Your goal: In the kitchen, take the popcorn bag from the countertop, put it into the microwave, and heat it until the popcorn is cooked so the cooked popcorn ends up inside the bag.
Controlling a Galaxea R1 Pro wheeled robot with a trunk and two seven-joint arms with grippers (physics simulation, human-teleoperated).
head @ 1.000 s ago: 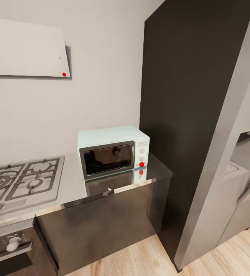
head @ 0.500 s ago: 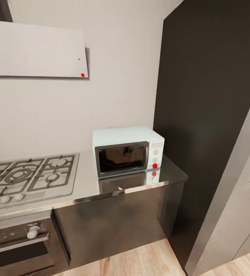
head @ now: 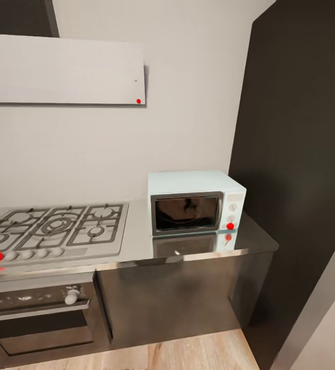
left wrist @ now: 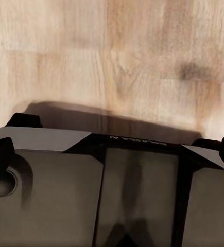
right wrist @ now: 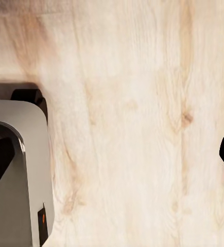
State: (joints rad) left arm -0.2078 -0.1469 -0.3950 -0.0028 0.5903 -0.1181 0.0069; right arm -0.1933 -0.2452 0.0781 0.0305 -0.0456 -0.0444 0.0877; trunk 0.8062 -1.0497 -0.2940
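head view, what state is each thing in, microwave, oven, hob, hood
microwave: door shut, red light on at its knob panel, standing on the countertop
oven: door shut
hob: no flame showing, red dot lit by its knobs
hood: red dot lit at its lower corner

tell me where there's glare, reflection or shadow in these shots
Head view: the microwave mirrors in the glossy countertop, bright glint along its steel edge. Left wrist view: the robot base casts a soft shadow on the wood floor. Right wrist view: the robot base casts a dark shadow on the floor at the upper left.

Pale-blue microwave [head: 196,201], grey shiny countertop [head: 136,241], pale wood-grain floor [right wrist: 132,123]
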